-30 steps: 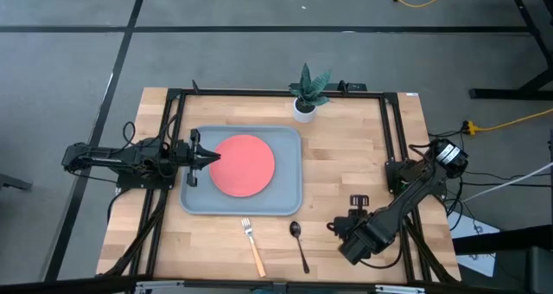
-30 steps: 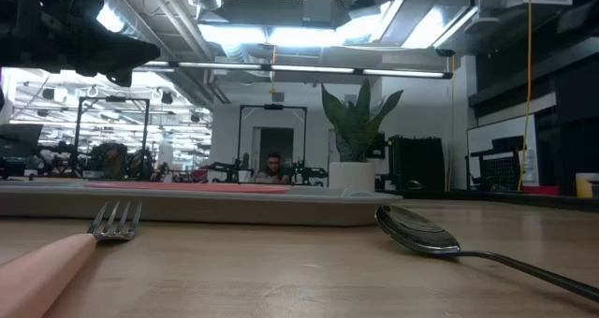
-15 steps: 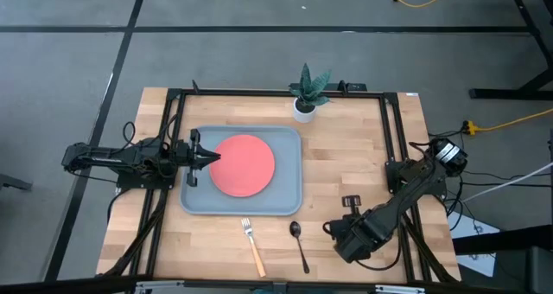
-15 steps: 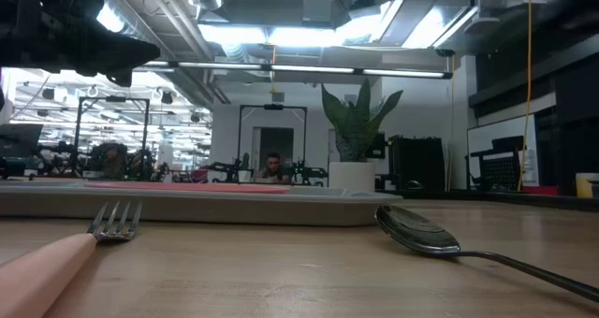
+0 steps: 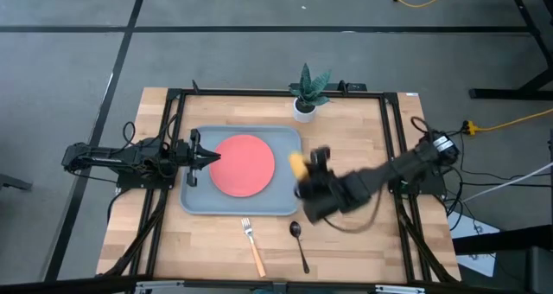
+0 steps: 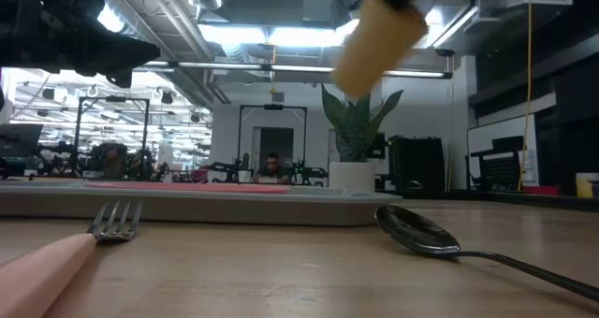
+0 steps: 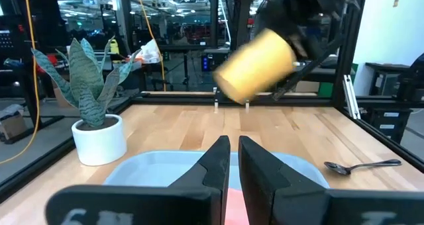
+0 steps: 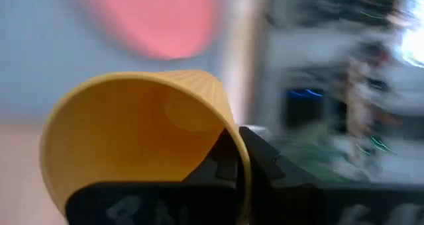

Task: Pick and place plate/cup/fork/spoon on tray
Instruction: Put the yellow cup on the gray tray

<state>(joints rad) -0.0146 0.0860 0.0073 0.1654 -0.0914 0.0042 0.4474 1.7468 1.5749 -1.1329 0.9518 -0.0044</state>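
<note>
The yellow cup hangs in the air above the right rim of the grey-blue tray, with my right gripper shut on it. The low view shows the cup high over the table and tilted. The coral plate lies flat in the tray. On the wood in front of the tray lie the fork and the dark spoon. My left gripper is shut and level over the tray's left part, touching nothing. My right gripper pinches the cup's wall at the rim, one finger inside the cup and one outside. It comes from the table's right, slanting down. The cup is lifted clear and tilted, its base lower than its mouth.
A white pot with a green plant stands at the far edge behind the tray. Dark frame rails run along the table's sides. Bare wood lies between the tray and the right rail.
My right gripper has swung from the table's near right corner toward the tray and risen, its wrist turning as it went. The cup, which did not show before, now hangs tilted in its hold above the tray's right rim.
</note>
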